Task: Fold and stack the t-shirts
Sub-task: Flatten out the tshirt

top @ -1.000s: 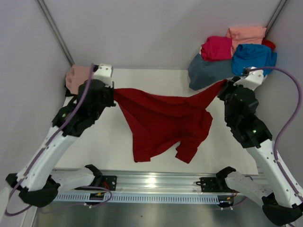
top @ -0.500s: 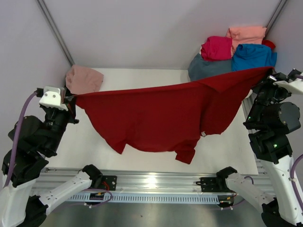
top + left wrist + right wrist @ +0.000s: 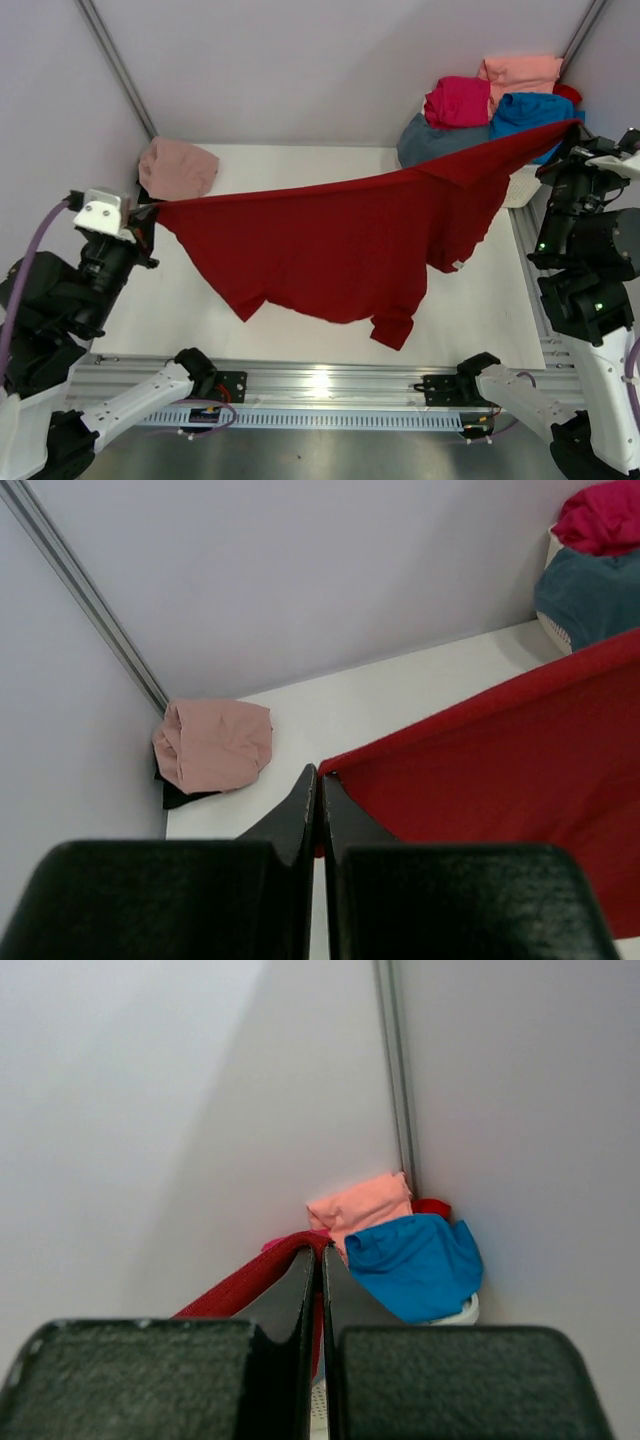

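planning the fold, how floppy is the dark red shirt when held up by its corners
Likely floppy: strung between the left hand and right hand, the dark red t-shirt sags, a sleeve dangling. Probably light, since two corner pinches carry it. Slipping seems unlikely; both hands are shut on cloth.

Robotics lab test cell, not a home or a laundry. What you can check:

- White table (image 3: 190, 320), plain matte top, is your work surface.
- Pale, unmarked wall panels (image 3: 300, 60) box the table in on its far side and both flanks.
- Slim metal posts (image 3: 115, 65) rise from the table's far corners, where the panels meet.
- An aluminium rail (image 3: 320, 384) runs along the table's near edge, with both arm bases (image 3: 195, 368) bolted onto it.
- A slotted white strip (image 3: 330, 418) lies just nearer than the rail.
- A purple cable (image 3: 40, 240) loops off the arm at the table's left.
- The coloured t-shirts (image 3: 500, 100) heaped at the table's far right corner are among the household things in view.
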Available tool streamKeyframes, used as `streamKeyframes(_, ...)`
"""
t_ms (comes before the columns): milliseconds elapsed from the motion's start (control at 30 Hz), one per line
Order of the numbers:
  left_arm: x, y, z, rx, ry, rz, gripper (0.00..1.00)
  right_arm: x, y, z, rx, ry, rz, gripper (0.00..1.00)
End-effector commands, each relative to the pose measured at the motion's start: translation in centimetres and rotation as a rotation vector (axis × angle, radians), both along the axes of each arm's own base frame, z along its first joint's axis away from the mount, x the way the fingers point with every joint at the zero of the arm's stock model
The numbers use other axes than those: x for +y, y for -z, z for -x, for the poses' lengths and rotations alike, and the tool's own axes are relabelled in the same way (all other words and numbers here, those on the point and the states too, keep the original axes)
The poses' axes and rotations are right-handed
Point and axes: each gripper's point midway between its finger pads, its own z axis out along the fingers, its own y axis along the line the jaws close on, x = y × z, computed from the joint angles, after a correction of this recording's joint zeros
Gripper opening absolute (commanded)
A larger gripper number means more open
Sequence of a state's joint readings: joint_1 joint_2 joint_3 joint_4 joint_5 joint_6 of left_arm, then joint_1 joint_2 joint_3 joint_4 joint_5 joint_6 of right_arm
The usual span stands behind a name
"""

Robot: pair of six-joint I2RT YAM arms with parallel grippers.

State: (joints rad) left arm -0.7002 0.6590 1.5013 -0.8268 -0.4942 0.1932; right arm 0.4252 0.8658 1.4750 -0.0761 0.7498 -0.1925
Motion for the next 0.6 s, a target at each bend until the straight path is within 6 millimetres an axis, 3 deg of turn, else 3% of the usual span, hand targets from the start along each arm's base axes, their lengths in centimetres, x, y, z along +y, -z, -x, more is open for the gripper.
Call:
streamKeyframes(0, 2.5, -4.6, 1.9, -0.125, -0.035, 0.052, 0.01, -0.7, -4.5, 3.2, -0.124, -0.044, -0.007, 0.00)
streamKeyframes(233, 5.9, -8.9, 5.8, -0.277, -0.044, 0.165, 0.00, -0.4, -7.5, 7.6, -0.246, -0.143, 0.088, 0.00)
streamKeyframes(267, 6.6, -9.5, 6.7, -0.303, -0.043, 0.187, 0.01, -1.1, -8.4, 9.8, -0.313, -0.144, 0.084, 0.00)
streamKeyframes(333, 7.5, -10.5, 8.1, -0.343, -0.030, 0.223, 0.00, -1.3, -8.3, 11.1, -0.351, -0.152, 0.103, 0.00)
streamKeyframes(367, 7.8, -10.8, 8.6, -0.359, -0.023, 0.238, 0.01, -2.1, -9.3, 13.3, -0.430, -0.145, 0.080, 0.00)
streamKeyframes(400, 8.1, -11.1, 9.1, -0.371, -0.015, 0.248, 0.01, -2.3, -9.3, 13.8, -0.448, -0.143, 0.079, 0.00)
streamKeyframes(500, 7.8, -11.2, 9.6, -0.382, 0.019, 0.254, 0.01, -2.5, -8.9, 14.0, -0.454, -0.137, 0.071, 0.00)
streamKeyframes(567, 7.2, -10.8, 9.1, -0.363, 0.025, 0.238, 0.01, -1.9, -8.2, 12.5, -0.405, -0.147, 0.084, 0.00)
